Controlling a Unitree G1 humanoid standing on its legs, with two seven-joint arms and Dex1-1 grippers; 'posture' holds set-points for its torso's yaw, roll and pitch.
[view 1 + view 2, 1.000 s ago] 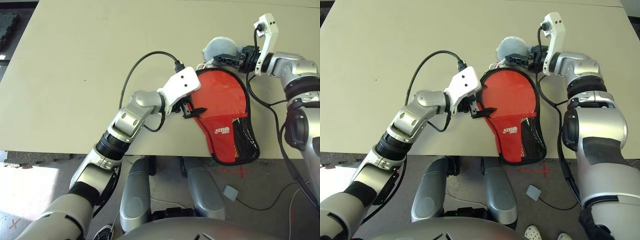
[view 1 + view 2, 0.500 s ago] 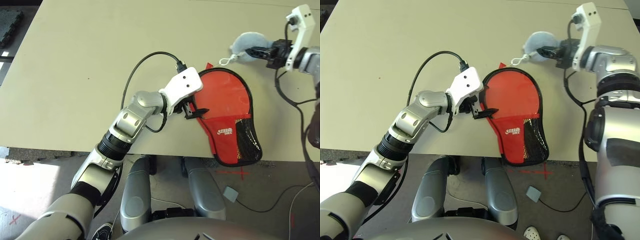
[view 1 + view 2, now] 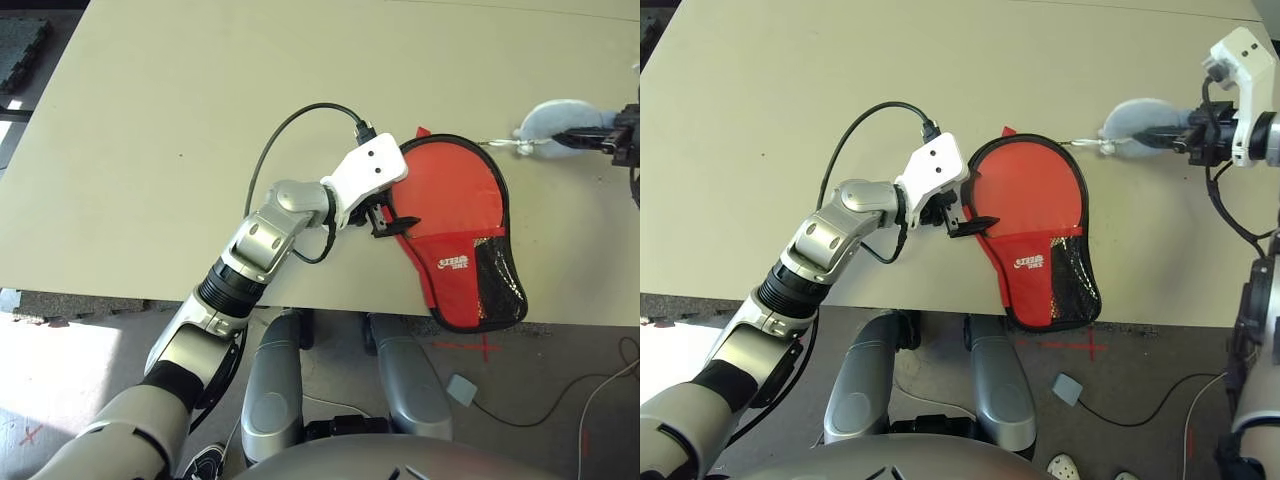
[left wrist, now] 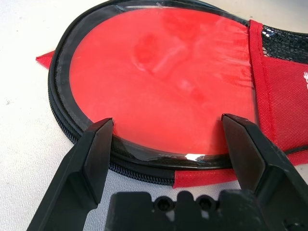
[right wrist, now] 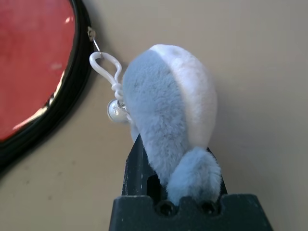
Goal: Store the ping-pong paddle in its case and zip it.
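Beige table (image 3: pixel 150 120) — left claw (image 4: pixel 168 144) spread at case (image 3: pixel 455 220); right claw (image 3: pixel 1175 140) grasping plush charm (image 3: pixel 1135 118).

Silver jointed forearms with black ribbed collars are seen; white wrist housings, looping black cables plugged in, black two-finger grippers, screw holes visible at finger bases.
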